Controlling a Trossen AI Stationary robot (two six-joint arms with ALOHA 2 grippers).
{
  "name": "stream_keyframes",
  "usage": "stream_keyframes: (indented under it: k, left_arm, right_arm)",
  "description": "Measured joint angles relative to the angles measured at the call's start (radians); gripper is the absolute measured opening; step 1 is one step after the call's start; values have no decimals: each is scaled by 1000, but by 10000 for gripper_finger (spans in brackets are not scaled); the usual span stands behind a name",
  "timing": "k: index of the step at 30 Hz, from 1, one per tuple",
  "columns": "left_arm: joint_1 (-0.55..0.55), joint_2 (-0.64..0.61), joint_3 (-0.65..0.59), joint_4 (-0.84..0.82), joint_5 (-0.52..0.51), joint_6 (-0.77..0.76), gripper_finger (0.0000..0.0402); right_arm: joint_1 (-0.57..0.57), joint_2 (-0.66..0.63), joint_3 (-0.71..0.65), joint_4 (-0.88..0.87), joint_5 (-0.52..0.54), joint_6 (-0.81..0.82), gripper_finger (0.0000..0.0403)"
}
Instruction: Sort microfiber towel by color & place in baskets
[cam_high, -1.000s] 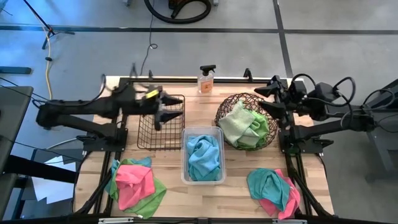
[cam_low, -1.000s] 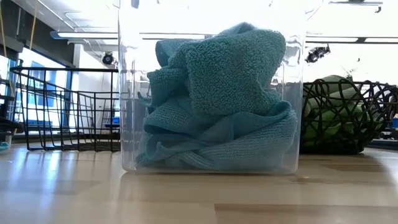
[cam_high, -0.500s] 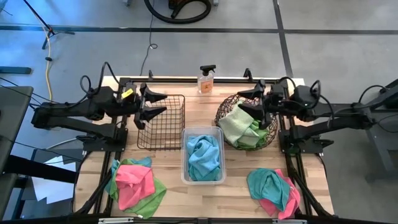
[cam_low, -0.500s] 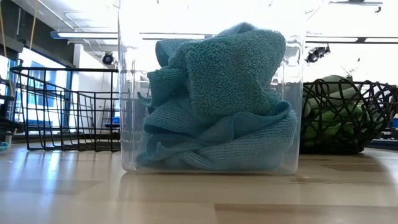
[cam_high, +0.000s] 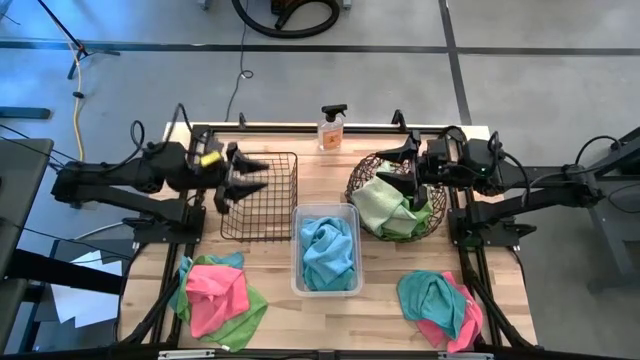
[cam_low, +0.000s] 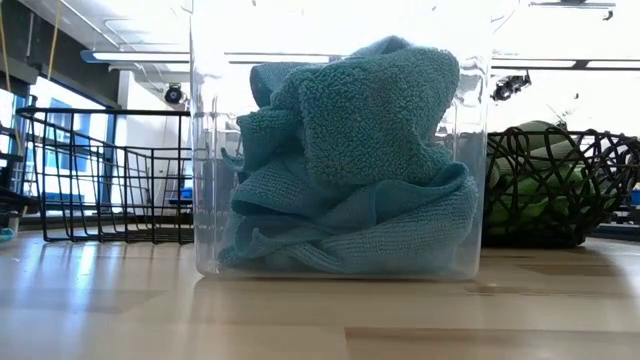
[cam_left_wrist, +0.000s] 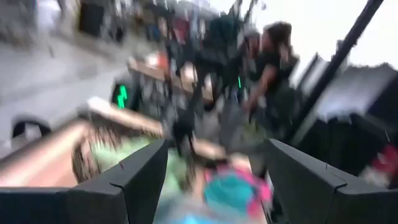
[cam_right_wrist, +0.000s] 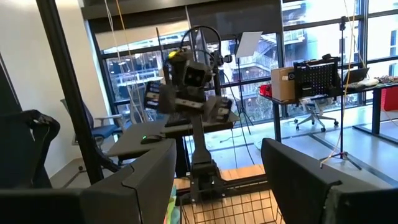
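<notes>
My left gripper (cam_high: 238, 180) hangs spread and empty at the wire basket's (cam_high: 262, 205) left edge. Teal towels (cam_high: 328, 250) fill the tub (cam_high: 296, 250). My right gripper (cam_high: 392, 168), fingers apart, hovers over the green towels (cam_high: 385, 205) in the woven basket (cam_high: 365, 170).

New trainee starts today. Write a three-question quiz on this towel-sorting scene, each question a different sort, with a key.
1. True or false: the black wire basket holds pink towels.
2. Which container holds the teal towels? A) round woven basket B) clear plastic tub C) black wire basket
3. Fill in: the spray bottle stands at the table's ___ edge, between the two arms.

Key
1. False; it looks empty, with the open left gripper over its left rim.
2. B; the woven basket holds green towels, under the open right gripper.
3. Far.
</notes>
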Motion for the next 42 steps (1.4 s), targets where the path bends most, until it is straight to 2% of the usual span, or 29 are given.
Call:
stream_keyframes:
  k: [8, 12, 16, 21, 26, 33, 42]
  left_arm:
    - [-245, 149, 247, -620, -1, -96, 257]
    - [-395, 261, 347, -899, 67, -229, 257]
    - [-552, 362, 357, -1055, 170, -373, 257]
    - [-744, 476, 296, -1062, 174, -430, 257]
    - [-855, 557, 213, -1039, 173, -440, 257]
    - [-897, 605, 109, -1009, 91, -450, 257]
    - [-911, 608, -7, -846, 153, -492, 257]
  right_arm:
    - [0, 0, 0, -14, 0, -6, 236]
    - [0, 0, 0, -23, 10, -26, 236]
    - [0, 0, 0, -36, 13, -26, 236]
    - [0, 0, 0, -62, 13, -27, 236]
    - [0, 0, 0, -86, 17, -27, 236]
    - [0, 0, 0, -130, 16, -15, 236]
    - [0, 0, 0, -178, 16, 27, 236]
